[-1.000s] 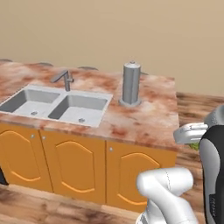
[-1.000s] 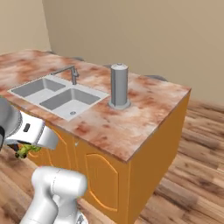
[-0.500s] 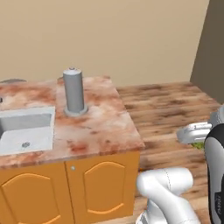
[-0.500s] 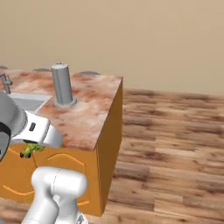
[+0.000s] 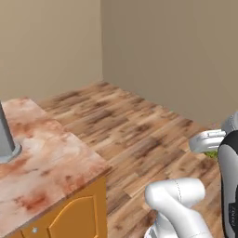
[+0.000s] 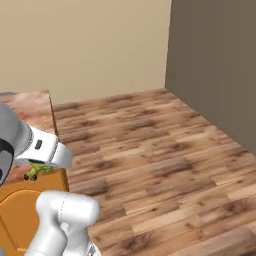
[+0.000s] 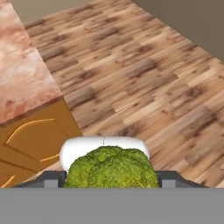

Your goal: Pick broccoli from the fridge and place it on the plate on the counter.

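Note:
The broccoli (image 7: 111,168), a bumpy green floret, sits low in the hand view, clamped in my gripper (image 7: 111,178), which is shut on it. From the right base view a sliver of broccoli (image 6: 37,171) peeks out under the white hand, beside the counter's end. In the left base view a bit of the broccoli (image 5: 213,153) shows under the hand at the right edge. The reddish-pink stone counter (image 5: 46,158) (image 6: 25,107) (image 7: 17,74) lies to the left over orange cabinets. The plate and the fridge are out of view.
A grey cylinder (image 5: 5,139) stands on the counter at the far left edge. Brown wooden floor (image 5: 139,135) stretches ahead and to the right up to beige walls that meet in a corner (image 6: 169,50). An orange cabinet door (image 7: 30,140) is close below the hand.
The whole picture has swept left, so the base has turned right: the sink has left the views and the cylinder is at the edge. The broccoli stays in the gripper.

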Controlling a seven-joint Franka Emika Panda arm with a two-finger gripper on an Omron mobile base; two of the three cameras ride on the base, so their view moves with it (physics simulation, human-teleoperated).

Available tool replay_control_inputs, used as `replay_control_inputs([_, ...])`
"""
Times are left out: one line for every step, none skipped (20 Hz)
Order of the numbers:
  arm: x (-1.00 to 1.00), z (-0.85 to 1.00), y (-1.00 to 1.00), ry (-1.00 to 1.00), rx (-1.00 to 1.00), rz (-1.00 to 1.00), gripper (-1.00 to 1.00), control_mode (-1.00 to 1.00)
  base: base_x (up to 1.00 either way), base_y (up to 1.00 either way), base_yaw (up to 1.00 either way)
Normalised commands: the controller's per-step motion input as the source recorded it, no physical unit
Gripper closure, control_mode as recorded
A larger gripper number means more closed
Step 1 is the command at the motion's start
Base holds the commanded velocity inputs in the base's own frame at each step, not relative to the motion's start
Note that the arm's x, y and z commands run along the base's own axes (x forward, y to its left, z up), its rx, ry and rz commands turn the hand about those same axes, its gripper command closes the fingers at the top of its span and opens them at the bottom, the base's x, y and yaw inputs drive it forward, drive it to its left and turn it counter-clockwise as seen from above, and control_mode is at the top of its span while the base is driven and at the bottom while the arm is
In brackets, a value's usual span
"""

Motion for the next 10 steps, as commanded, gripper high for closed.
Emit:
replay_control_inputs([0.00, 0.00, 0.00, 0.00, 0.00, 0.00, 1.00, 1.00, 0.00, 0.46, -0.84])
replay_control_inputs([0.00, 0.00, 0.00, 0.00, 0.00, 0.00, 1.00, 1.00, 0.00, 0.46, -0.84])
replay_control_inputs([0.00, 0.00, 0.00, 0.00, 0.00, 0.00, 1.00, 1.00, 0.00, 0.44, -0.84])
replay_control_inputs([0.00, 0.00, 0.00, 0.00, 0.00, 0.00, 1.00, 1.00, 0.00, 0.44, -0.85])
replay_control_inputs([0.00, 0.00, 0.00, 0.00, 0.00, 0.00, 1.00, 1.00, 0.00, 0.42, -0.85])
replay_control_inputs([0.00, 0.00, 0.00, 0.00, 0.00, 0.00, 1.00, 1.00, -0.02, 0.40, -0.85])
replay_control_inputs([0.00, 0.00, 0.00, 0.00, 0.00, 0.00, 1.00, 1.00, -0.04, 0.40, -0.86])
replay_control_inputs([0.00, 0.00, 0.00, 0.00, 0.00, 0.00, 1.00, 1.00, -0.01, 0.39, -0.86])
replay_control_inputs([0.00, 0.00, 0.00, 0.00, 0.00, 0.00, 1.00, 1.00, 0.00, 0.39, -0.86])
replay_control_inputs([0.00, 0.00, 0.00, 0.00, 0.00, 0.00, 1.00, 1.00, 0.00, 0.39, -0.87])
